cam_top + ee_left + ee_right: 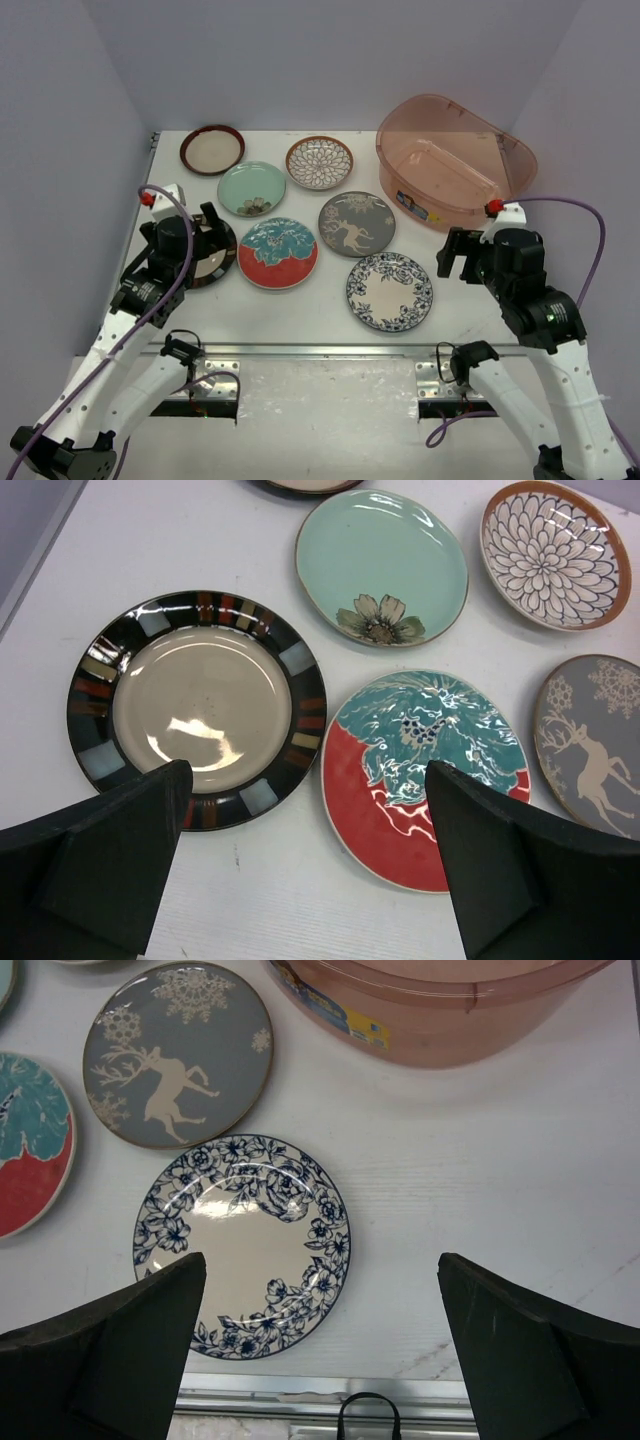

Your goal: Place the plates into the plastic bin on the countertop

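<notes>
Several small patterned plates lie flat on the white countertop point(300, 312): dark-rimmed cream point(212, 149), brown lattice point(319, 162), mint green point(252, 188), grey with deer point(357, 223), red-and-teal point(278, 252), blue-white floral point(390, 291) and black-striped point(212, 262). The pinkish plastic bin point(455, 160) stands at the back right with nothing visible in it. My left gripper point(212, 240) hovers open and empty over the black-striped plate point(195, 705), next to the red-and-teal plate point(420, 780). My right gripper point(455, 255) is open and empty, right of the blue-white plate point(245, 1245) and in front of the bin point(440, 1010).
A metal rail point(330, 350) runs along the countertop's front edge. Grey walls close in the left, back and right sides. The plates lie close together, with narrow gaps between them. Purple cables loop beside both arms.
</notes>
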`<state>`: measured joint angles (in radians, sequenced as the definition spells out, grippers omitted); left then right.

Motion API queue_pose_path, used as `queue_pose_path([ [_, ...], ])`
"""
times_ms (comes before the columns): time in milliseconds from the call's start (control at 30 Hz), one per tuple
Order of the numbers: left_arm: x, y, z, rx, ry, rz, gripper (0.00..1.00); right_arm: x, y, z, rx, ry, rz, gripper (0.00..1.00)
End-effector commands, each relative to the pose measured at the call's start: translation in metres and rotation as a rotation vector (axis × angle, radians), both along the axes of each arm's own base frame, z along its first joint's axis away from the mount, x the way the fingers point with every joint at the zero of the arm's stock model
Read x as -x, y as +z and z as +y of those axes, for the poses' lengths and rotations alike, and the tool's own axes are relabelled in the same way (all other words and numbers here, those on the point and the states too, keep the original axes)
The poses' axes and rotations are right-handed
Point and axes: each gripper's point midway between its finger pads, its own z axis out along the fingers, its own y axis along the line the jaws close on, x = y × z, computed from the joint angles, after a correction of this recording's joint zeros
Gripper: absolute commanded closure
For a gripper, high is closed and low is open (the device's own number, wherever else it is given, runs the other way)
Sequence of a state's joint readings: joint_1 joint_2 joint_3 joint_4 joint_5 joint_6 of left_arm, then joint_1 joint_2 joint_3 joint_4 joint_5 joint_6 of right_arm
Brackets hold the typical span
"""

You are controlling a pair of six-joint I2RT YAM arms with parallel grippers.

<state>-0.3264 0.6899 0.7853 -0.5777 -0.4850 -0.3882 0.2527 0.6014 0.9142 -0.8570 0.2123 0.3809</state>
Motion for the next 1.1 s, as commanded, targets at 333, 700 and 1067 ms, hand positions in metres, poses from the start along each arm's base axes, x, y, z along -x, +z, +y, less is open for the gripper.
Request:
queue_pose_path([
  [333, -0.009, 0.018, -0.031, 0.042, -0.156, -0.078, 0.0, 0.003, -0.051, 0.024, -0.051, 0.105, 0.125, 0.01],
  [700, -0.005, 0.02, -0.05, 0.069, -0.25, -0.091, 0.0, 0.023, -0.158, 0.029, -0.173, -0.112, 0.504, 0.01],
  [1067, 0.0, 0.023, -0.065, 0.073, -0.313, -0.094, 0.0, 0.05, -0.234, 0.035, -0.311, -0.223, 0.55, 0.01],
])
